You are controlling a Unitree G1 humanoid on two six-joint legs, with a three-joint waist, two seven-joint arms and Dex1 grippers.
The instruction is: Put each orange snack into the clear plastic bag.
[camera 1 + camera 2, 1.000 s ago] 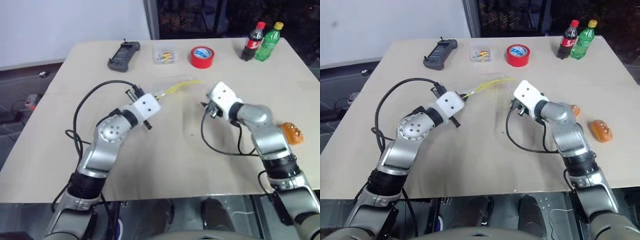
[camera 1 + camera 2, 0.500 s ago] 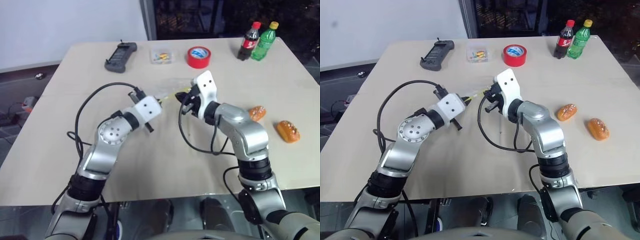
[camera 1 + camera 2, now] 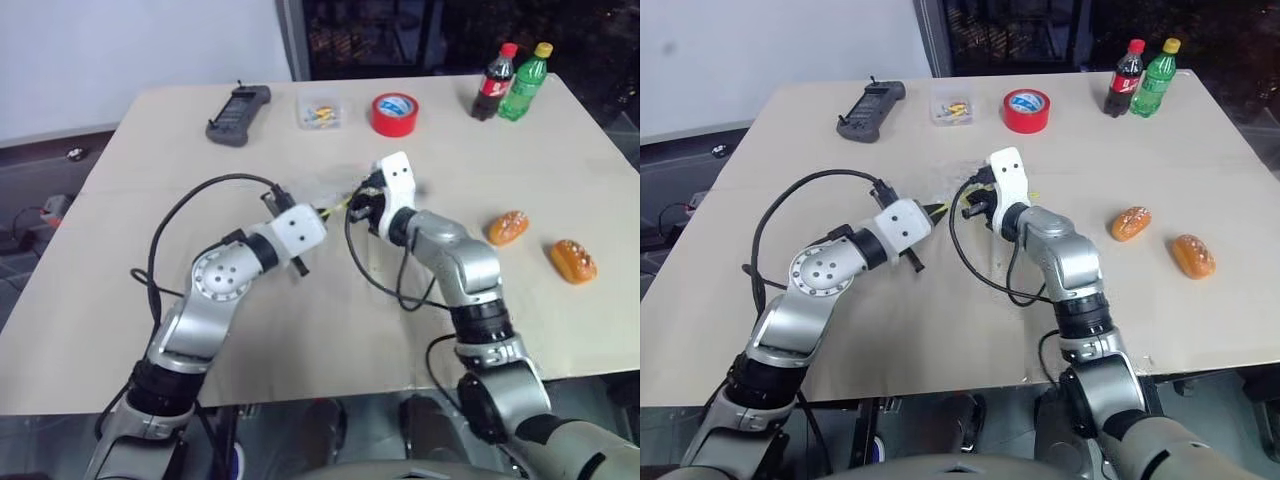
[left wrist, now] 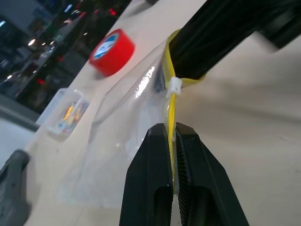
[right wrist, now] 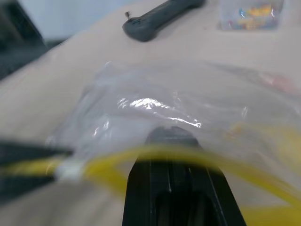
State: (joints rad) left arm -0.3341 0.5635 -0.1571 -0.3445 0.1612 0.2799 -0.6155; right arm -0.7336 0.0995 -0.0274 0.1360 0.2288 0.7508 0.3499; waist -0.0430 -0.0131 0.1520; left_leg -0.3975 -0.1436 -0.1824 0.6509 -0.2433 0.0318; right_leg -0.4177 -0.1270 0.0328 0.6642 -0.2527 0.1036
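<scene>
The clear plastic bag (image 4: 131, 127) lies near the middle of the table (image 3: 300, 330), a little toward its far edge. It is a crinkly transparent film that catches white glints, with a yellow seal strip (image 4: 171, 110) along the edge that faces the two grippers. Its long axis runs roughly from the table's centre toward the far edge, in the direction of the small clear box; the sealed edge is lifted off the surface while the rest of the film trails down onto the table.

The left gripper (image 4: 172, 136) has its two black fingers pressed together on the yellow strip. The right gripper (image 3: 362, 203) has its jaws shut inside the bag's mouth just beside it, with the yellow band bowed across its black fingers (image 5: 171, 141).

The two orange snacks (image 3: 508, 227) (image 3: 573, 260) are small oval buns, orange-brown with paler tops, lying near the right edge of the table, well apart from the bag and close to each other. Each lies at a slant to the table's edges.

Along the far edge stand a grey handheld device (image 3: 238, 101), a small clear box (image 3: 320, 111) of colourful bits, the tape roll, and two bottles (image 3: 510, 80) near the far right corner.
</scene>
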